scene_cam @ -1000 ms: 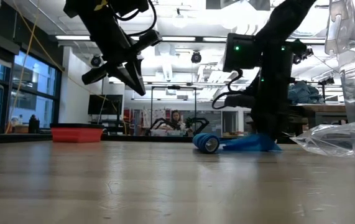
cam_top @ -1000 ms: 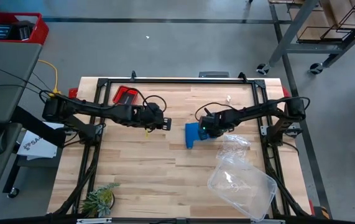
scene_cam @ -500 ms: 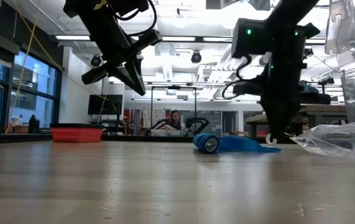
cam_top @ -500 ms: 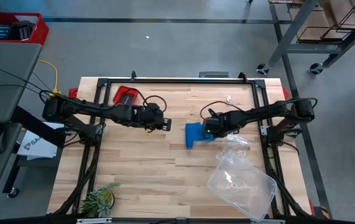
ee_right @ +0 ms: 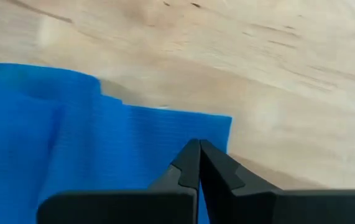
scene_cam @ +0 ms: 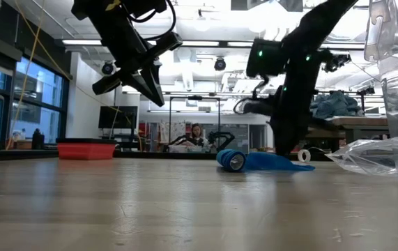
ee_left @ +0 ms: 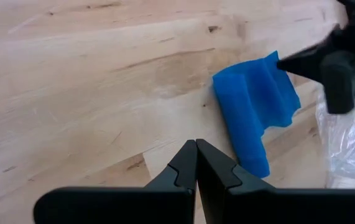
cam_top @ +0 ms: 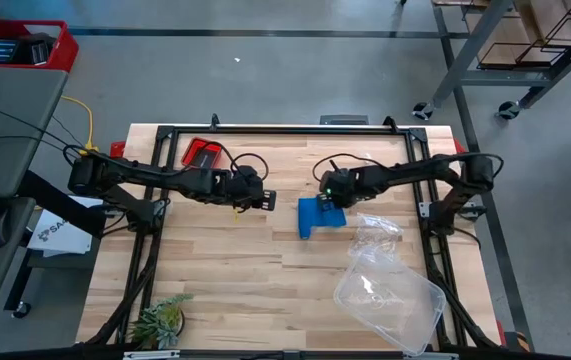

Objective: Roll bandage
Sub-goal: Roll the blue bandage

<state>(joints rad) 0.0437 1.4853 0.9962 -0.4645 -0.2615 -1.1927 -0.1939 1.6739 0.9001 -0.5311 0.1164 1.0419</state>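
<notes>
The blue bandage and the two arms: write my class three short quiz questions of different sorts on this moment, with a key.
1. True or false: the right gripper is shut on the bandage.
2. Which part of the bandage is already rolled? A) the end nearer the left gripper B) the end under the right gripper C) none
3. Fill in: the left gripper is ____ and hangs above bare wood of the table.

Key
1. False: its fingers are shut, empty, just above the flat end.
2. A; the low view shows the roll end-on.
3. shut
</notes>
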